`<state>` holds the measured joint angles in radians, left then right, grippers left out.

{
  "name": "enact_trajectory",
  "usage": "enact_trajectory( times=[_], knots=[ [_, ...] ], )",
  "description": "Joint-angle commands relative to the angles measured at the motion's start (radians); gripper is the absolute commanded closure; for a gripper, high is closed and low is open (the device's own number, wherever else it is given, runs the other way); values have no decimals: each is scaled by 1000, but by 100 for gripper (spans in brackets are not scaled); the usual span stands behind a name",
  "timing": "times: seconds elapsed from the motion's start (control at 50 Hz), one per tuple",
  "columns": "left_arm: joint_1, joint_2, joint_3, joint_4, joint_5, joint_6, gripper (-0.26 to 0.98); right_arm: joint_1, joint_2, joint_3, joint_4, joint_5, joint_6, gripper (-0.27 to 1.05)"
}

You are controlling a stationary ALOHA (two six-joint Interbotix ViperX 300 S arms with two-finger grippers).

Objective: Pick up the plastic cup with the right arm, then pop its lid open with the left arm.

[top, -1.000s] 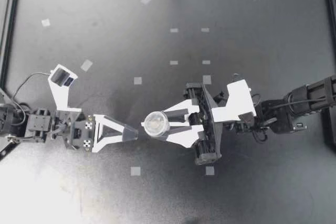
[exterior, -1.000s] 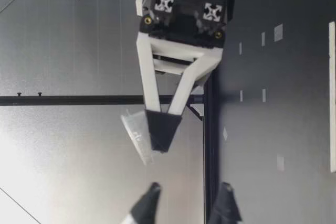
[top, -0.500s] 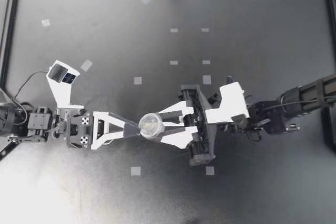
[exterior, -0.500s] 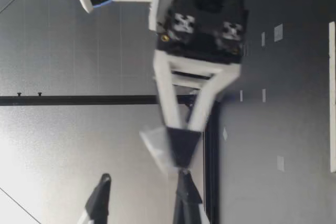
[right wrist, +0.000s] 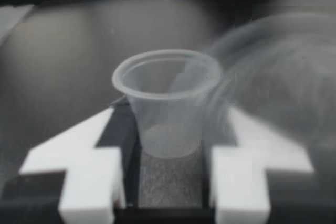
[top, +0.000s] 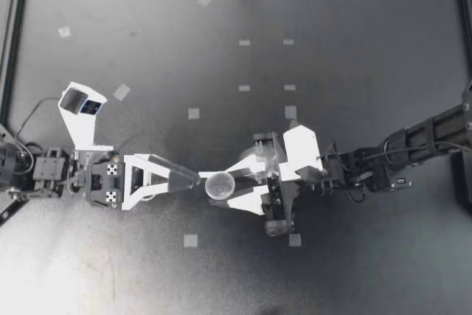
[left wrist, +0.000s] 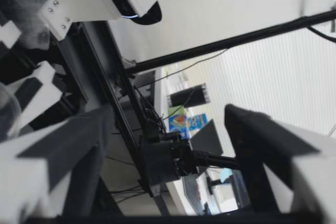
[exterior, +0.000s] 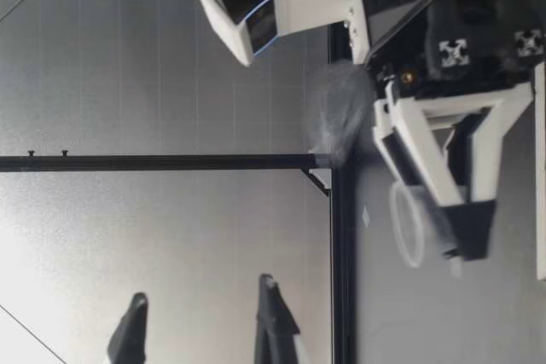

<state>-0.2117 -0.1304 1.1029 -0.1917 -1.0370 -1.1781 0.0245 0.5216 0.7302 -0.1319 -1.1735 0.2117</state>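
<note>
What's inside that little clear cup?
Nothing shows inside the clear cup held by the right gripper; from above it looks empty. Its base is blurred, so tiny contents cannot be ruled out.

Top view: grey translucent smear [top: 259, 158] over my right gripper [top: 223, 185]; cannot tell what it is. Right wrist view: same smear [right wrist: 273, 72] beside the clear cup [right wrist: 167, 103], veiling part of its rim. Cup's foot visible between the fingers. Low view: smear [exterior: 339, 112] beside that gripper's body. My left gripper [top: 193, 178]: low view shows only its fingertips [exterior: 267, 317], rest cut off. Left wrist view: pale sliver [left wrist: 6, 109] ahead of one finger, cut off; cup or not, unclear.
</note>
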Motion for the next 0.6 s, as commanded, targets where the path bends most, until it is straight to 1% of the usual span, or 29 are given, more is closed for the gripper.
enact_trajectory(
  times=[0.0,0.12,0.26,0.3,0.44,0.58],
  knots=[
    [0,-23,-9,3,-8,17,-5,2,-28,-5,0,8,-2,55],
    [2,-21,-3,3,-2,72,-5,9,-66,9,-2,26,0,55],
    [5,-28,15,3,0,256,-5,26,-141,21,-3,29,-3,55],
    [5,-32,20,3,2,334,-5,29,-164,28,-5,29,-3,55],
    [5,-52,35,14,5,710,-5,34,-242,44,-6,29,6,55],
    [3,-60,46,12,48,1068,-4,40,-295,52,-6,29,60,55]
  ],
)
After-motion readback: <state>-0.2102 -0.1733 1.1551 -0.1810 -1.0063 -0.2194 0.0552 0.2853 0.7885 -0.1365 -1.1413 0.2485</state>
